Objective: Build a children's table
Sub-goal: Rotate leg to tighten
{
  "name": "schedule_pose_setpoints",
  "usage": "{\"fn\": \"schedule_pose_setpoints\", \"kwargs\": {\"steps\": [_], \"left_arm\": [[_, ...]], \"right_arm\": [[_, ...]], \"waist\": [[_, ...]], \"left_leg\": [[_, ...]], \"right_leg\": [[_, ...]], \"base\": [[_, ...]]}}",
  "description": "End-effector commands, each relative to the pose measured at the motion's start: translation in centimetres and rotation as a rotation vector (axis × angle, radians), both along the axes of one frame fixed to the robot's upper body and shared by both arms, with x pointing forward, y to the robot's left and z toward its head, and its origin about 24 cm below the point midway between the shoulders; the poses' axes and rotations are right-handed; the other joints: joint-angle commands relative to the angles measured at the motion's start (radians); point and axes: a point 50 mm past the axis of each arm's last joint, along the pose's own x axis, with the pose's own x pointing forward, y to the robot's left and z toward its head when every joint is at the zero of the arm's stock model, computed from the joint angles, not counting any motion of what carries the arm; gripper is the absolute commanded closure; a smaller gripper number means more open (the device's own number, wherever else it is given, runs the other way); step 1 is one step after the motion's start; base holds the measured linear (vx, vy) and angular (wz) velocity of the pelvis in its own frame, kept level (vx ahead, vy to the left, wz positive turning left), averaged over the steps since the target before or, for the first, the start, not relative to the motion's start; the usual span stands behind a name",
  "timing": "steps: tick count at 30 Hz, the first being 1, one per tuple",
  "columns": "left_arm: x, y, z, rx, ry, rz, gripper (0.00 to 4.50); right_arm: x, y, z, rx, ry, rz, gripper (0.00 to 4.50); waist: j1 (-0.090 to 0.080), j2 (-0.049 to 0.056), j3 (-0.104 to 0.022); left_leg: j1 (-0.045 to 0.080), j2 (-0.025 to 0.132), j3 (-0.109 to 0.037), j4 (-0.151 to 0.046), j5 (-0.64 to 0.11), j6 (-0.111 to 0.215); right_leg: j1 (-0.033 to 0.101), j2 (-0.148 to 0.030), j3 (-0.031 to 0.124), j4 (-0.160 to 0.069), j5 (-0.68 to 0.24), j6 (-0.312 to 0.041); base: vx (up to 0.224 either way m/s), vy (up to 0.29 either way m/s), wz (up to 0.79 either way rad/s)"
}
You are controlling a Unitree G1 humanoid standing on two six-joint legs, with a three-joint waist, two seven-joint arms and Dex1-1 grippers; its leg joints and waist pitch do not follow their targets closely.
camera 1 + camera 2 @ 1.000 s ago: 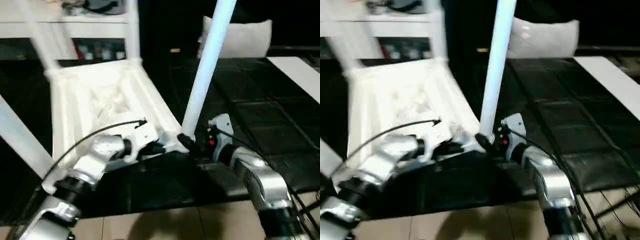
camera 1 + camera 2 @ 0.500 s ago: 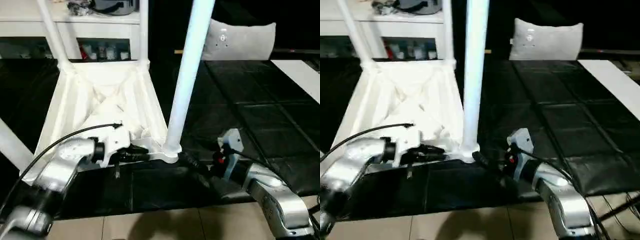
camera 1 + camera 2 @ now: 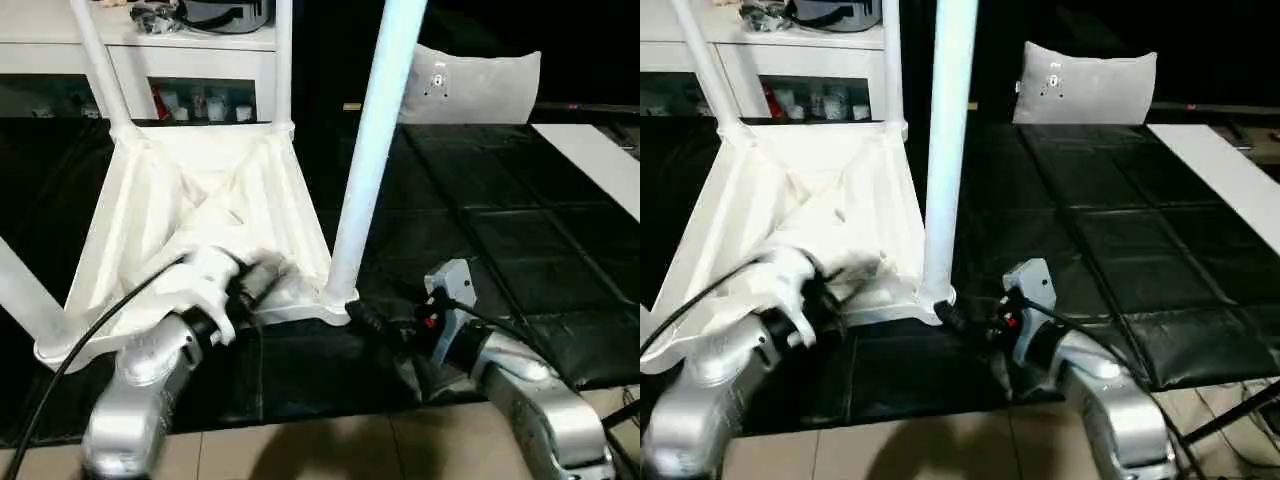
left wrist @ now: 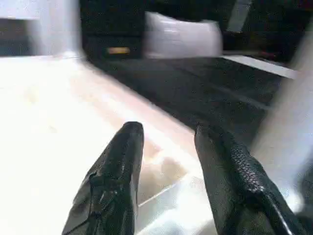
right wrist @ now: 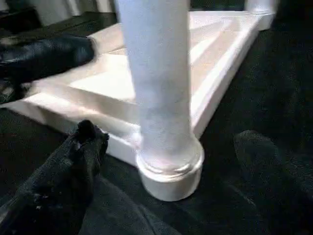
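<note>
The white table top (image 3: 160, 215) lies upside down on the black mat, ribbed underside up. Legs stand in its sockets: two at the far corners (image 3: 283, 60), one at the near left (image 3: 20, 290), and a thick one at the near right (image 3: 370, 150). My left gripper (image 4: 168, 132) hovers open over the underside close to the near edge (image 3: 262, 285), nothing between its fingers. My right gripper (image 5: 171, 142) is open, its fingers (image 5: 85, 142) on either side of the near right leg's base (image 5: 168, 166), low on the mat (image 3: 362, 315).
A white cabinet with shelves (image 3: 180, 60) stands behind the table. A white cushion (image 3: 480, 85) lies at the back right and a white board (image 3: 600, 160) at the far right. Tan floor (image 3: 330, 450) borders the mat's near edge.
The near right leg now stands more upright. My left gripper has lifted from the near edge to above the underside. My right gripper has backed slightly off the leg's base.
</note>
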Motion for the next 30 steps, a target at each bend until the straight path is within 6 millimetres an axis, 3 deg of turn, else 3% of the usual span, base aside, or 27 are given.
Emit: {"fn": "schedule_pose_setpoints", "kwargs": {"steps": [1,3,7,9,11,13,16,17,18,19,20,21,22,23,24,25,26,27,28,29,30], "left_arm": [[-0.9,0.1,0.5,0.026,-0.023,0.078,2.28],[-1.4,0.0,0.4,0.035,-0.026,0.078,2.15],[-1.6,0.1,0.2,0.075,-0.010,0.100,1.94],[-1.6,0.0,0.2,0.088,-0.006,0.102,1.64],[-1.7,-0.3,0.1,0.091,0.007,0.103,1.50],[-1.7,-0.4,0.1,0.087,0.015,0.106,1.40],[-1.6,-0.2,0.3,0.076,0.005,0.118,1.06],[-1.6,-0.2,0.3,0.090,0.005,0.119,1.06],[-1.6,-0.3,0.4,0.098,-0.005,0.104,0.99],[-1.7,-0.4,0.4,0.100,-0.011,0.096,0.99],[-1.7,-0.5,0.5,0.097,-0.019,0.088,0.82],[-1.8,-0.6,0.5,0.087,-0.013,0.083,0.70],[-1.8,-0.6,0.4,0.077,-0.003,0.077,0.63],[-1.9,-0.7,0.3,0.074,0.006,0.071,0.63],[-2.0,-0.7,0.2,0.065,0.016,0.068,0.57],[-2.2,-0.7,0.1,0.046,0.023,0.063,0.57],[-2.3,-0.6,0.1,0.043,0.026,0.063,0.36],[-2.3,-0.6,0.1,0.044,0.026,0.063,0.27],[-2.4,-0.5,0.1,0.044,0.021,0.066,0.23],[-2.4,-0.4,0.2,0.035,0.013,0.075,0.18],[-2.5,-0.2,0.2,0.037,0.018,0.082,0.09]], "right_arm": [[0.2,-0.1,0.3,-0.006,-0.024,-0.034,0.00],[0.2,-0.1,0.1,-0.013,-0.024,-0.037,0.00],[0.2,0.1,-0.2,-0.016,-0.017,-0.049,0.00],[0.2,0.2,-0.2,-0.016,-0.016,-0.051,0.00],[0.2,0.1,-0.2,-0.014,-0.018,-0.067,0.00],[0.2,0.0,-0.2,-0.012,-0.021,-0.085,0.00],[0.2,-0.1,-0.3,-0.029,-0.027,-0.089,0.00],[0.1,-0.1,-0.4,-0.035,-0.024,-0.086,0.00],[0.1,-0.1,-0.4,-0.045,-0.032,-0.078,0.00],[0.1,0.0,-0.4,-0.049,-0.036,-0.074,0.00],[0.0,0.0,-0.3,-0.055,-0.044,-0.065,0.00],[-0.1,-0.1,-0.3,-0.056,-0.047,-0.060,0.00],[-0.1,-0.2,-0.3,-0.054,-0.046,-0.061,0.00],[-0.2,-0.3,-0.3,-0.052,-0.046,-0.057,0.00],[-0.3,-0.5,-0.3,-0.049,-0.048,-0.049,0.00],[-0.4,-0.8,-0.3,-0.048,-0.057,-0.046,0.00],[-0.4,-1.2,-0.3,-0.043,-0.059,-0.049,0.00],[-0.4,-1.3,-0.3,-0.039,-0.058,-0.053,0.00],[-0.2,-1.7,-0.4,-0.062,-0.060,-0.075,0.00],[0.0,-2.3,-0.7,-0.105,-0.058,-0.105,0.00],[-0.1,-2.3,-0.8,-0.085,-0.025,-0.085,0.00]], "waist": [[-0.006,0.003,-0.044],[-0.007,-0.004,-0.040],[-0.003,-0.002,-0.042],[-0.001,-0.003,-0.046],[0.001,0.009,-0.046],[-0.002,0.002,-0.045],[-0.001,0.010,-0.043],[-0.005,0.014,-0.044],[-0.005,0.011,-0.037],[-0.006,0.041,-0.044],[-0.032,0.040,-0.044],[-0.047,0.048,-0.042],[-0.056,0.041,-0.042],[-0.053,0.042,-0.026],[-0.048,0.025,-0.023],[-0.041,0.013,-0.020],[-0.012,-0.016,-0.029],[0.023,-0.036,-0.008],[0.043,-0.036,-0.013],[0.069,-0.036,-0.019],[0.087,-0.018,-0.028]], "left_leg": [[-0.014,0.045,-0.013,-0.079,-0.238,0.040],[-0.015,0.041,-0.014,-0.082,-0.229,0.039],[-0.016,0.041,-0.017,-0.086,-0.190,0.030],[-0.023,0.043,-0.020,-0.088,-0.160,0.026],[-0.021,0.043,-0.019,-0.088,-0.152,0.023],[-0.021,0.042,-0.017,-0.087,-0.158,0.023],[-0.019,0.040,-0.015,-0.087,-0.174,0.021],[-0.016,0.051,-0.022,-0.090,-0.190,0.011],[-0.078,0.051,-0.081,-0.110,-0.234,0.021],[-0.069,0.073,-0.105,-0.127,-0.280,0.044],[-0.045,0.130,-0.172,-0.148,-0.344,0.110],[-0.014,0.137,-0.215,-0.152,-0.321,0.189],[0.001,0.133,-0.232,-0.146,-0.259,0.236],[-0.024,0.105,-0.240,-0.148,-0.225,0.294],[-0.059,0.052,-0.223,-0.132,-0.211,0.291],[-0.086,-0.005,-0.195,-0.085,-0.193,0.254],[-0.017,-0.111,-0.033,0.141,-0.098,0.166],[-0.086,-0.102,-0.023,0.120,-0.017,0.112],[-0.066,-0.098,-0.016,0.112,-0.010,0.091],[-0.072,-0.087,-0.023,0.083,-0.046,0.141],[-0.080,-0.069,-0.043,0.070,-0.036,0.180]], "right_leg": [[0.054,-0.079,0.059,-0.105,-0.495,0.141],[0.051,-0.082,0.068,-0.103,-0.485,0.129],[0.050,-0.083,0.083,-0.090,-0.425,0.099],[0.057,-0.084,0.089,-0.075,-0.367,0.085],[0.057,-0.086,0.092,-0.072,-0.347,0.073],[0.056,-0.084,0.093,-0.073,-0.350,0.068],[0.055,-0.085,0.091,-0.079,-0.376,0.065],[0.055,-0.070,0.083,-0.084,-0.359,0.075],[0.100,-0.076,0.045,-0.038,-0.285,0.061],[0.097,-0.057,0.044,-0.031,-0.235,0.050],[0.070,-0.041,0.057,0.027,-0.159,0.005],[0.033,-0.017,0.072,0.077,-0.200,-0.077],[0.015,-0.010,0.085,0.090,-0.207,-0.127],[0.026,-0.010,0.105,0.098,-0.235,-0.232],[0.052,-0.032,0.126,0.067,-0.275,-0.323],[0.062,-0.053,0.138,0.020,-0.336,-0.357],[0.003,-0.100,0.149,-0.126,-0.645,-0.227],[0.061,-0.108,0.175,-0.093,-0.713,0.098],[0.043,-0.096,0.189,-0.095,-0.749,0.258],[0.069,-0.131,0.237,-0.080,-0.681,0.408],[0.096,-0.171,0.244,-0.077,-0.581,0.395]], "base": [[0.000,0.000,0.00],[0.000,0.000,0.00],[0.000,0.000,0.00],[0.000,0.000,0.00],[0.000,0.000,0.00],[0.000,0.000,0.00],[0.000,0.000,0.00],[0.000,0.000,0.00],[0.000,0.000,0.00],[-0.013,-0.055,0.34],[-0.013,-0.055,0.34],[0.042,-0.096,0.59],[0.060,-0.156,0.66],[0.060,-0.156,0.66],[0.004,-0.219,0.74],[-0.016,-0.233,0.64],[-0.016,-0.233,0.64],[-0.006,-0.212,0.15],[-0.009,-0.175,-0.06],[-0.009,-0.175,-0.06],[-0.012,-0.121,-0.01]]}}
